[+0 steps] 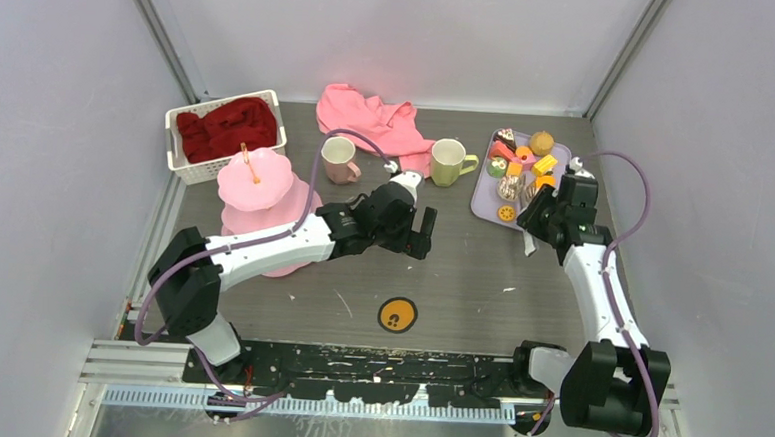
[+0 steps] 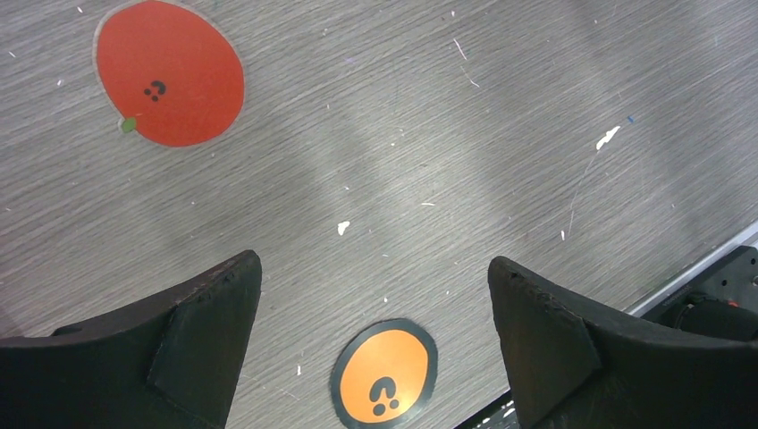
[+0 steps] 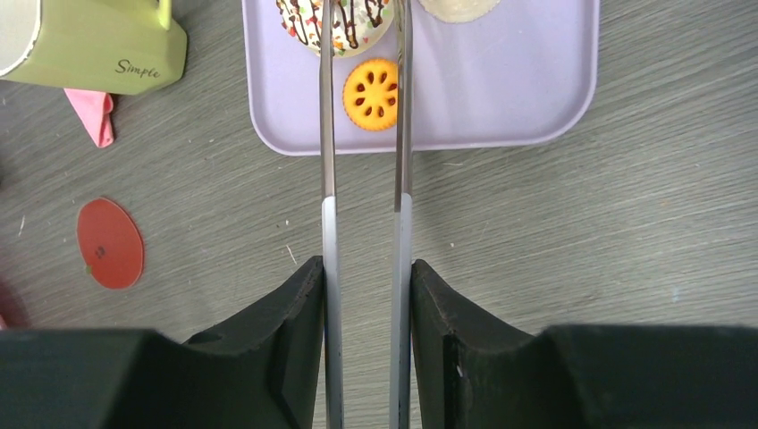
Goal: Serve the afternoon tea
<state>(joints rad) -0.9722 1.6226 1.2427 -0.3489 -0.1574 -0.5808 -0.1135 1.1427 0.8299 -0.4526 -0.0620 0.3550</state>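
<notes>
The pink three-tier cake stand (image 1: 255, 187) stands at the left. A pale pink mug (image 1: 340, 159) and a yellow-green mug (image 1: 449, 162) sit at the back centre. Toy pastries (image 1: 522, 163) lie on a lilac tray (image 1: 482, 201). My right gripper (image 1: 539, 211) (image 3: 366, 264) is shut on metal tongs (image 3: 327, 179). The tong arms reach over the tray (image 3: 536, 89), straddling a sprinkled donut (image 3: 353, 22), with an orange cookie (image 3: 370, 94) between them. My left gripper (image 1: 423, 230) (image 2: 374, 261) is open and empty above the table's middle.
A white basket with red cloth (image 1: 223, 130) sits back left and a pink cloth (image 1: 374, 118) lies at the back. An orange sticker (image 1: 397, 315) (image 2: 384, 371) and a red sticker (image 2: 170, 71) (image 3: 109, 243) mark the table. The yellow-green mug (image 3: 89, 45) stands left of the tray.
</notes>
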